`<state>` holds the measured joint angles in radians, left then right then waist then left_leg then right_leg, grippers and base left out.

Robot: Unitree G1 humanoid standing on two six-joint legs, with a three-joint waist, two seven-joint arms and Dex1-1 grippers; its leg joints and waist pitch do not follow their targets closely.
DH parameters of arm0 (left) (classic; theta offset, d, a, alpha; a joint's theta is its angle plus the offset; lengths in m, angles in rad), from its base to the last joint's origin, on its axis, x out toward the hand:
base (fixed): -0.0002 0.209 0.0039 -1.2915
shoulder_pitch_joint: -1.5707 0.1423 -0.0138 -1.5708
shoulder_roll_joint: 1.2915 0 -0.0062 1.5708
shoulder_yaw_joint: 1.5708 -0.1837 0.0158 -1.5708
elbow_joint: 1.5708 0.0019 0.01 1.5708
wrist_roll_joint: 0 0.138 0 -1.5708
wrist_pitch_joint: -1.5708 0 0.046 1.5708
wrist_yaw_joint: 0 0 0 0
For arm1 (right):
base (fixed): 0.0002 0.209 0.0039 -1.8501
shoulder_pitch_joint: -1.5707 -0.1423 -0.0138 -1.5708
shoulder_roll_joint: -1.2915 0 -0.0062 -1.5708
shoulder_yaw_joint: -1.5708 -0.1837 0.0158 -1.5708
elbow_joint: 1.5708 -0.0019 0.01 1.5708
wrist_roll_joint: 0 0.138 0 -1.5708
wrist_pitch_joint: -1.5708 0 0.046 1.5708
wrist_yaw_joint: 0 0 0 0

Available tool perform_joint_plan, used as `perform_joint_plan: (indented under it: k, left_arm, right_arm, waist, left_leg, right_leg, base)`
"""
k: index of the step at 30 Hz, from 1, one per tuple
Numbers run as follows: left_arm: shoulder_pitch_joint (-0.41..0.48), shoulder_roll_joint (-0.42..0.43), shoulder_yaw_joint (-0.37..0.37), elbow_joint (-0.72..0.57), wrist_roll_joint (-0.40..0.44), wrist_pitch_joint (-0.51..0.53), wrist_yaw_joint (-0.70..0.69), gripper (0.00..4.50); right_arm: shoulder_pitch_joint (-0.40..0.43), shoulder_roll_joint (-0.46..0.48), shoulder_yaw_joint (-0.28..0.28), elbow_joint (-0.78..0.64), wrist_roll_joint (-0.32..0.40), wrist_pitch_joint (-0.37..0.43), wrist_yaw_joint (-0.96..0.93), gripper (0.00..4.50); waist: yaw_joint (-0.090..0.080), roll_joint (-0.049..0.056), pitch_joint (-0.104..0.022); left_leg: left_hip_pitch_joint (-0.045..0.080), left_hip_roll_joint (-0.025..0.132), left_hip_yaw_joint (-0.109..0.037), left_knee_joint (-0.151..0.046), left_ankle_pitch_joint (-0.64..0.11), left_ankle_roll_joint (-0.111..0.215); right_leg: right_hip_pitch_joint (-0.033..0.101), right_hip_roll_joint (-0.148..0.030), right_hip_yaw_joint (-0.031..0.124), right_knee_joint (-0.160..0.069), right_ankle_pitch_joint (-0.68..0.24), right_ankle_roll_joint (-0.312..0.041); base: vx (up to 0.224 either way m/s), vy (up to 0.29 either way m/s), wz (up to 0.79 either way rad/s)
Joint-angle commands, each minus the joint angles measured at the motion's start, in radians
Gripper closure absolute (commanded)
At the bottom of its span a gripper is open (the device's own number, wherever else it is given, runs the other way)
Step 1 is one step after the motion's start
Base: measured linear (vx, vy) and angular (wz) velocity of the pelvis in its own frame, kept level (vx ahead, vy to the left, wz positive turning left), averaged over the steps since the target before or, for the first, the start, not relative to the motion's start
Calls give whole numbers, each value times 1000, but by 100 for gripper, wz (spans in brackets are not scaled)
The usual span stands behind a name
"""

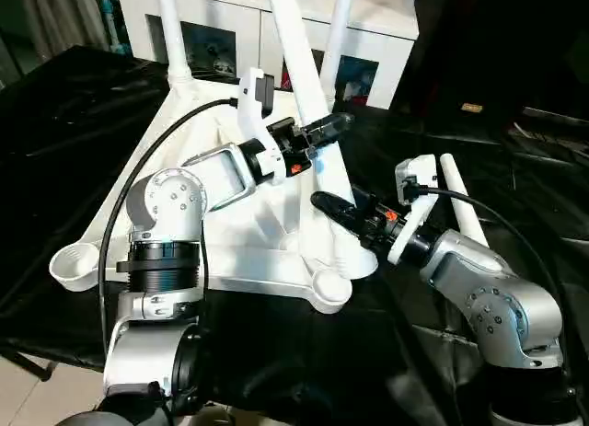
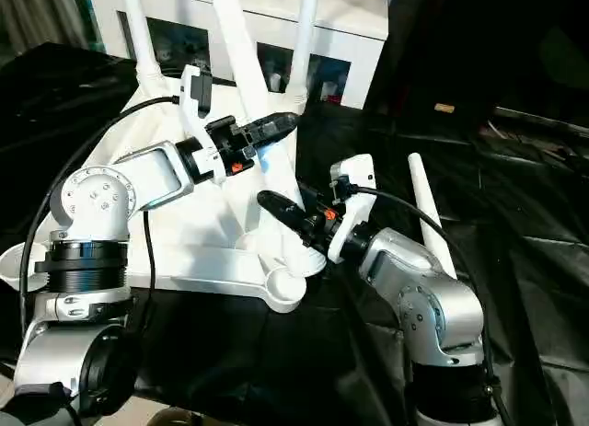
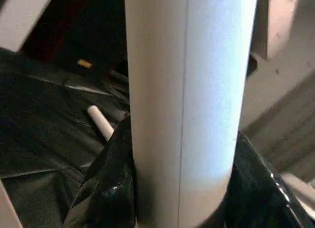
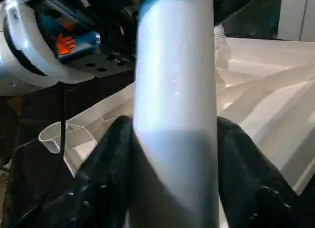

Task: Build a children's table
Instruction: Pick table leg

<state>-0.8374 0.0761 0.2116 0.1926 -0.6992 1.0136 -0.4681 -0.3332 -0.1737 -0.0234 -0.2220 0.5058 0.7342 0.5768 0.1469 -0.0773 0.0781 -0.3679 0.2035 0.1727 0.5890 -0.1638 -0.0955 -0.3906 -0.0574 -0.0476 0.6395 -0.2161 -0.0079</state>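
Note:
The children's table top (image 1: 230,233) lies upside down on the black cloth, ribbed side up. Two white legs (image 1: 170,21) stand in its far corner sockets. A third leg (image 1: 299,58) leans steeply, its lower end by the near right corner socket (image 1: 331,293); I cannot tell whether it is seated. My left gripper (image 1: 331,127) is shut on this leg at mid-height, a black finger (image 3: 106,188) on each side. Lower on the same leg, my right gripper (image 1: 331,205) is shut too, its fingers (image 4: 103,179) hugging the tube. A fourth leg (image 1: 460,201) lies loose beside my right forearm.
The near left corner socket (image 1: 78,260) is empty. A white cabinet (image 1: 386,40) with glass doors stands right behind the work table. Black cloth (image 1: 55,122) covers the table on both sides. The left arm's black cable (image 1: 138,168) arcs over the table top.

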Motion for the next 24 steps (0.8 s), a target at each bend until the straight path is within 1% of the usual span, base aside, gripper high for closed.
perform_joint_plan:
  k: [1, 2, 3, 4, 5, 6, 7, 8, 10, 12, 13, 15, 17, 18, 19, 20, 21, 22, 23, 24]
  left_arm:
    - [-30, 26, -63, -28, 12, -11, -82, 268]
    - [-32, 42, -83, -27, 18, -19, -110, 269]
    - [-37, 58, -101, -24, 22, -24, -145, 269]
    - [-44, 88, -137, -28, 24, -31, -216, 269]
    - [-48, 107, -159, -32, 26, -37, -258, 269]
    - [-56, 121, -172, -35, 21, -36, -294, 269]
    - [-58, 124, -175, -35, 20, -36, -302, 269]
    - [-62, 128, -178, -36, 18, -37, -313, 269]
    - [-73, 147, -196, -41, 5, -20, -347, 269]
    - [-77, 156, -211, -39, 13, -36, -367, 269]
    - [-80, 161, -220, -36, 14, -39, -380, 269]
    - [-86, 169, -233, -29, 18, -46, -398, 269]
    - [-87, 170, -237, -26, 21, -51, -404, 269]
    - [-93, 172, -235, -24, 13, -53, -426, 269]
    - [-94, 173, -235, -25, 11, -53, -430, 269]
    - [-96, 173, -231, -25, 6, -52, -442, 269]
    - [-96, 173, -231, -25, 5, -52, -443, 269]
    - [-96, 173, -229, -25, 3, -51, -447, 269]
    - [-97, 174, -230, -25, 2, -52, -452, 269]
    - [-99, 175, -229, -24, 1, -53, -457, 269]
  right_arm:
    - [-12, -30, -18, 6, 11, 14, 7, 191]
    - [-13, -40, -17, 4, 14, 16, 13, 181]
    - [-16, -53, -21, 3, 18, 23, 18, 170]
    - [-20, -82, -30, 0, 32, 43, 38, 170]
    - [-21, -100, -34, -3, 41, 56, 53, 162]
    - [-20, -125, -32, -8, 61, 77, 90, 162]
    - [-20, -131, -31, -9, 66, 83, 100, 162]
    - [-19, -144, -26, -10, 75, 96, 119, 162]
    - [-15, -185, 4, -16, 81, 128, 164, 162]
    - [-13, -192, 9, -17, 86, 134, 172, 162]
    - [-13, -195, 11, -17, 95, 142, 178, 162]
    - [-12, -202, 19, -18, 112, 154, 192, 162]
    - [-11, -206, 23, -19, 119, 158, 199, 189]
    - [-9, -211, 46, -13, 126, 167, 207, 189]
    - [-8, -210, 50, -11, 127, 169, 206, 199]
    - [-7, -212, 60, -8, 129, 175, 210, 199]
    - [-7, -212, 60, -8, 129, 175, 210, 222]
    - [-6, -213, 62, -9, 130, 177, 213, 233]
    - [-4, -216, 65, -11, 129, 179, 219, 233]
    - [-1, -217, 67, -12, 128, 179, 223, 238]
  waist:
    - [4, 20, -82]
    - [3, 18, -83]
    - [3, 20, -83]
    - [3, 18, -82]
    - [6, 14, -82]
    - [5, 15, -80]
    - [6, 15, -81]
    - [6, 17, -82]
    - [7, 13, -82]
    - [7, 13, -82]
    - [7, 6, -82]
    - [9, 12, -82]
    - [10, 12, -82]
    - [10, 16, -82]
    - [11, 14, -82]
    - [12, 17, -83]
    - [11, 15, -83]
    - [12, 15, -83]
    - [13, 18, -84]
    - [14, 17, -83]
  left_leg:
    - [12, 18, -9, -63, -103, -18]
    - [12, 18, -8, -62, -106, -20]
    - [13, 19, -8, -62, -110, -24]
    - [13, 18, -8, -63, -109, -24]
    - [14, 17, -8, -64, -108, -22]
    - [13, 18, -6, -63, -116, -25]
    - [14, 18, -6, -63, -121, -26]
    - [14, 19, -6, -62, -120, -26]
    - [11, 18, -6, -60, -113, -22]
    - [11, 19, -6, -61, -112, -22]
    - [11, 19, -5, -61, -112, -21]
    - [11, 20, -6, -60, -110, -21]
    - [11, 21, -6, -60, -111, -24]
    - [12, 20, -6, -60, -115, -26]
    - [11, 21, -6, -59, -113, -26]
    - [12, 21, -7, -59, -112, -27]
    - [11, 20, -6, -59, -111, -28]
    - [11, 20, -6, -59, -111, -29]
    - [11, 20, -7, -59, -113, -30]
    - [11, 20, -7, -58, -116, -31]
  right_leg:
    - [54, -72, 44, -71, -5, -148]
    - [55, -71, 44, -69, 1, -148]
    - [56, -71, 44, -68, 5, -151]
    - [56, -71, 44, -70, 5, -151]
    - [58, -70, 43, -70, -7, -148]
    - [57, -71, 45, -70, -15, -150]
    - [59, -72, 44, -70, -20, -152]
    - [58, -73, 45, -69, -15, -157]
    - [61, -73, 44, -68, -5, -167]
    - [60, -74, 44, -68, -15, -171]
    - [60, -75, 44, -70, -25, -174]
    - [59, -76, 44, -68, -30, -178]
    - [58, -75, 43, -67, -27, -181]
    - [58, -76, 43, -68, -28, -184]
    - [59, -75, 43, -67, -20, -187]
    - [58, -76, 43, -67, -17, -188]
    - [59, -75, 43, -66, -9, -191]
    - [59, -75, 43, -65, -7, -192]
    - [59, -75, 43, -65, 0, -194]
    - [59, -75, 43, -65, -1, -193]
  base:
    - [0, 0, 0]
    - [0, 0, 0]
    - [0, 0, 0]
    - [0, 0, 0]
    - [0, 0, 0]
    - [0, 0, 0]
    - [0, 0, 0]
    - [0, 0, 0]
    - [0, 0, 0]
    - [0, 0, 0]
    - [0, 0, 0]
    - [0, 0, 0]
    - [0, 0, 0]
    - [0, 0, 0]
    - [0, 0, 0]
    - [0, 0, 0]
    - [0, 0, 0]
    - [0, 0, 0]
    - [0, 0, 0]
    - [0, 0, 0]
